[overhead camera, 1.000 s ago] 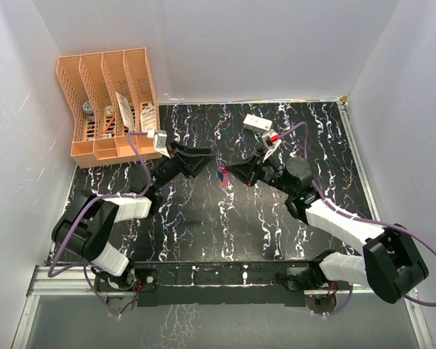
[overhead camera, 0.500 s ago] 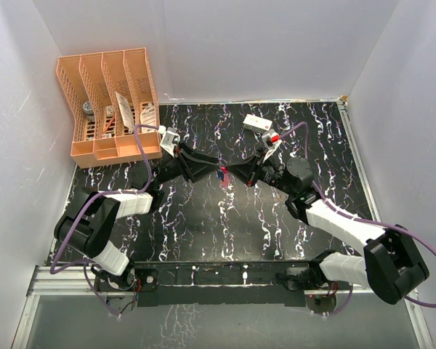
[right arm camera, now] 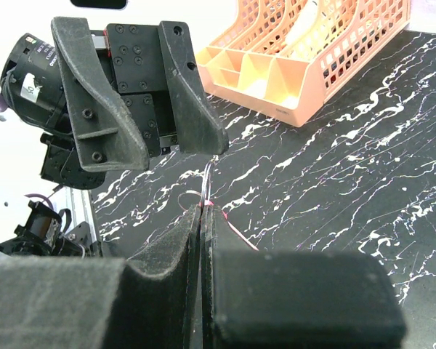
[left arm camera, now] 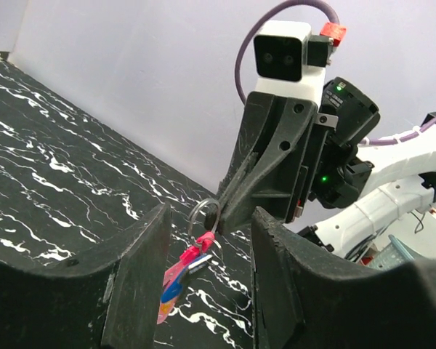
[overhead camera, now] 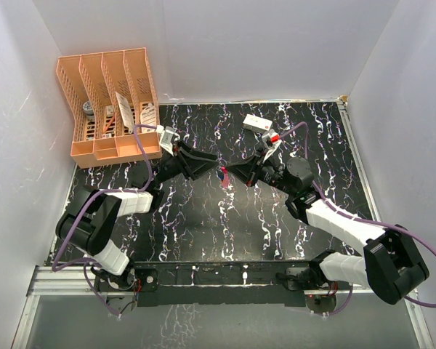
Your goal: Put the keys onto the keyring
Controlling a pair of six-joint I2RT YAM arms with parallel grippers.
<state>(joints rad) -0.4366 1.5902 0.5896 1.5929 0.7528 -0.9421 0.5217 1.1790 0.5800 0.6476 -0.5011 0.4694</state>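
Observation:
My right gripper (right arm camera: 203, 212) is shut on the thin silver keyring (left arm camera: 203, 213), holding it above the table at mid-scene. The keys (left arm camera: 176, 278) hang from that ring in a bunch: a slim pink one and a blue-headed one with a pale end, under a red link. In the top view the keys (overhead camera: 223, 177) show as a small red spot between the two gripper tips. My left gripper (left arm camera: 207, 243) is open. Its fingers (left arm camera: 142, 283) stand just short of the ring and keys without touching them. From the right wrist view only the ring's wire edge (right arm camera: 208, 182) and a bit of pink below it show.
An orange file rack (overhead camera: 109, 102) with small items stands at the back left, also visible as the rack (right arm camera: 312, 43) from the right wrist. A white rectangular box (overhead camera: 258, 123) lies at the back, behind the right arm. The black marbled tabletop (overhead camera: 203, 233) lies below.
My left gripper has moved slightly right towards the right gripper, so its open fingers are now just short of the ring and keys. The right gripper has stayed put, shut on the ring.

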